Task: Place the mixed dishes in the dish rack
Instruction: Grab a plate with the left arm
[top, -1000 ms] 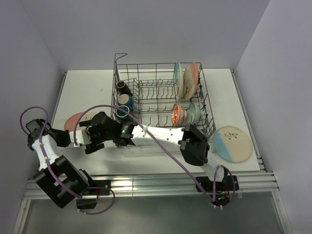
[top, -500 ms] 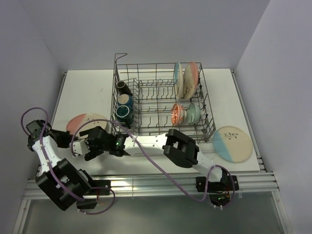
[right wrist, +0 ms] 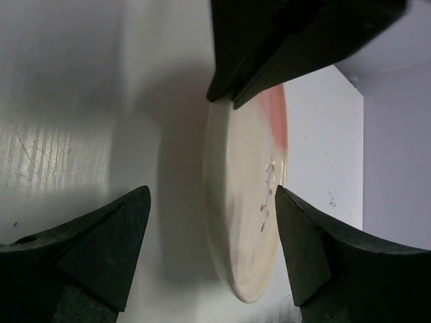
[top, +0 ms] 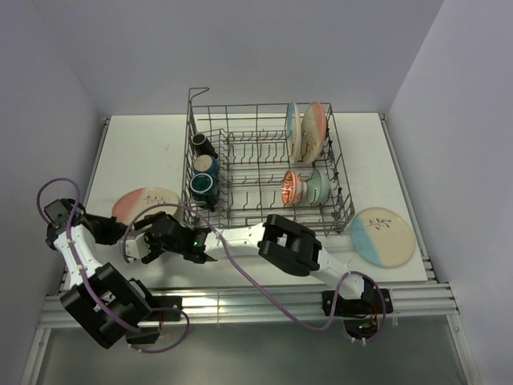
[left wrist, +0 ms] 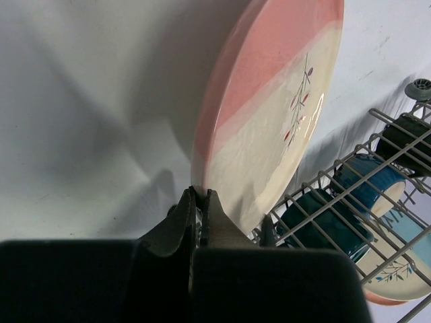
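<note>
A pink-and-cream plate [top: 144,203] [left wrist: 269,114] [right wrist: 246,222] is tipped up off the table, left of the dish rack [top: 341,172]. My left gripper [top: 127,227] [left wrist: 201,195] is shut on its near rim. Reaching in from the right, my right gripper [top: 184,242] [right wrist: 212,202] is open, one finger on each side of the plate's edge without touching it. The rack holds two upright plates [top: 303,130], an orange-red bowl [top: 291,186], a pale green bowl [top: 315,186] and three mugs [top: 202,166]. A blue-and-cream plate [top: 381,235] lies flat on the table, right of the rack.
The rack's wire wall [left wrist: 337,178] and its mugs [left wrist: 316,225] stand close to the right of the held plate. Both arms crowd the near-left part of the white table [top: 136,148]. Purple cables loop over both arms.
My right gripper, already beside the pink plate, has come down lower. My left gripper, still holding the plate, has barely moved.
</note>
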